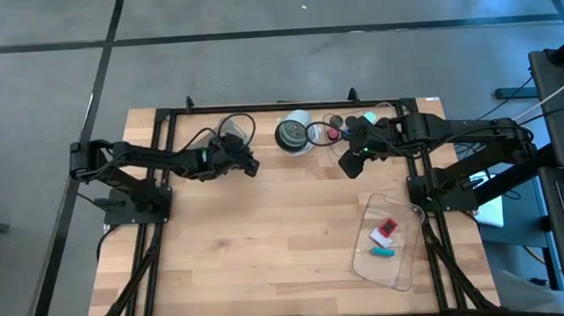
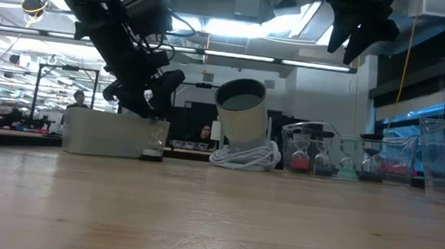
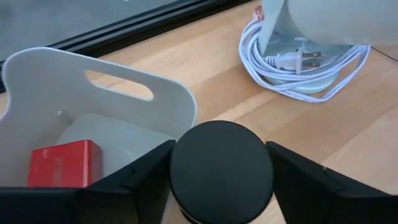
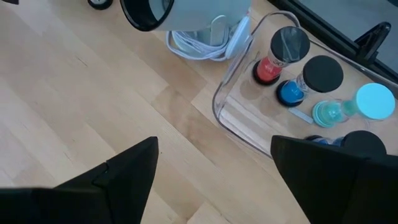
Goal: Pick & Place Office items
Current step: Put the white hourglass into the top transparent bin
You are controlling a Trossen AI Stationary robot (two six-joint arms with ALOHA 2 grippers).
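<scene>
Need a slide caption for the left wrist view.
Left gripper straddling a round black cap beside white bin holding a red block.

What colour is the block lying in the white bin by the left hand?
Red. The block shows best in the left wrist view, inside the bin.

The left pincer [image 3: 221, 177] has its two dark fingers [image 3: 134, 180] on either side of a round black cap [image 3: 222, 167]; each finger sits just beside the cap's edge; actual contact cannot be confirmed. Beside the cap stands a white bin [image 3: 134, 93] with a slotted handle; a red block [image 3: 64, 163] lies inside it. On the wooden desk [image 3: 348, 134], a coiled white power cord [image 3: 292, 68] with its plug surrounds the base of a white appliance [image 3: 329, 22].
</scene>
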